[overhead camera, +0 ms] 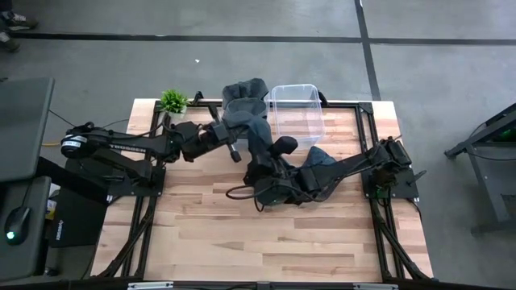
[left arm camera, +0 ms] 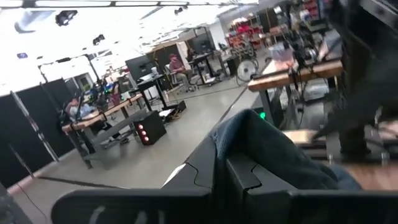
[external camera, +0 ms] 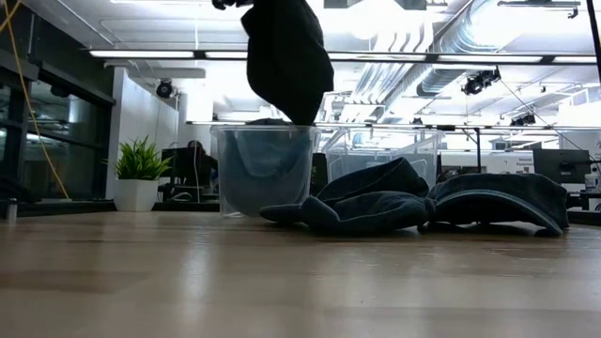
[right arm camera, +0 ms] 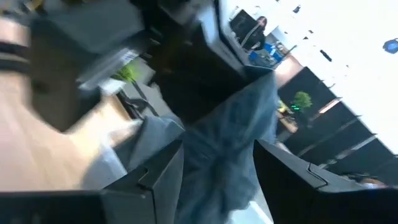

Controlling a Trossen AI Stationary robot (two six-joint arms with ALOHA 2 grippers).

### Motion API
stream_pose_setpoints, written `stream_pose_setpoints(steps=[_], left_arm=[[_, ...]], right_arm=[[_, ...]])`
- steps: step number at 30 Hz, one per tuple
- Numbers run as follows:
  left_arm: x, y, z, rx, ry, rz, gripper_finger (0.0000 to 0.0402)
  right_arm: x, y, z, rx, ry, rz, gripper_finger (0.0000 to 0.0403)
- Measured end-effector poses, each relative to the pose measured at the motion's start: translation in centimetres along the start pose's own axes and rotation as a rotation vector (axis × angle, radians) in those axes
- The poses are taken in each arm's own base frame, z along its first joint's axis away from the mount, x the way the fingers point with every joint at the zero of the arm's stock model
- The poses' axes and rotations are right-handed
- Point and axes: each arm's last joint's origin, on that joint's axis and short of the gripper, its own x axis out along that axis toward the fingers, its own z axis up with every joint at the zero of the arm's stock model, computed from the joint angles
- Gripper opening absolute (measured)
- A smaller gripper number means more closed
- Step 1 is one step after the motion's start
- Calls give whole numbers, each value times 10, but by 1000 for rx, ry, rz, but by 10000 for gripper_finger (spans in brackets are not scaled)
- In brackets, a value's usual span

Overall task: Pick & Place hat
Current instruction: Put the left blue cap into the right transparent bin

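Observation:
A dark blue-grey hat hangs in the air over the table's far middle. In the low view the hat dangles above the clear plastic bin. My left gripper reaches in from the table's left and is shut on the hat. My right gripper comes from the right. It is open, and its two fingers stand on either side of the hanging cloth. Two more hats lie flat on the wood. My left gripper pinches a bunch of the hat's cloth between its two shut fingers, coming about level from the table's left. The hat hangs slack below the hold, clear of the table. My right gripper has the hat's cloth between its open fingers; I cannot tell whether they touch it.
The clear bin stands at the far edge, right of the held hat. A small potted plant is at the far left corner. The loose hats lie under the right arm. Bare wood fills the near half.

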Motion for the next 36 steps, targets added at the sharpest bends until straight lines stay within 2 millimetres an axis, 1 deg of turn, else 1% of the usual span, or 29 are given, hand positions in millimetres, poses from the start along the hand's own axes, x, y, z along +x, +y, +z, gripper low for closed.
stream_pose_setpoints(steps=[3, 7, 11, 15, 17, 21, 24, 29, 32, 36], left_arm=[[-2, -4, 0, 55, 7, -18, 0], [-2, -4, 0, 80, -5, -43, 0], [-2, -4, 0, 110, -3, -36, 0], [-2, -4, 0, 160, -5, -37, 0], [-2, -4, 0, 162, -9, -46, 0], [-2, -5, 1, 161, -22, -73, 0], [-2, -6, 1, 159, -38, -103, 0], [-2, -6, 0, 164, -30, -108, 0], [-2, -6, -2, 173, 3, -84, 0], [-2, -6, -4, 183, 33, -65, 0]], right_arm=[[1, 0, -4, -8, 17, -10, 215], [3, 0, -7, 45, 28, -3, 268], [4, 2, -7, 135, 32, 97, 314], [1, 4, -7, 179, 35, 144, 338], [1, 4, -8, 171, 36, 114, 341], [4, 0, -12, 129, 46, -3, 341], [9, -2, -13, 123, 57, -15, 341], [16, -5, -21, 120, 92, -38, 341], [12, -6, -23, 112, 89, -71, 335], [1, -5, -21, 115, 69, -58, 309]])
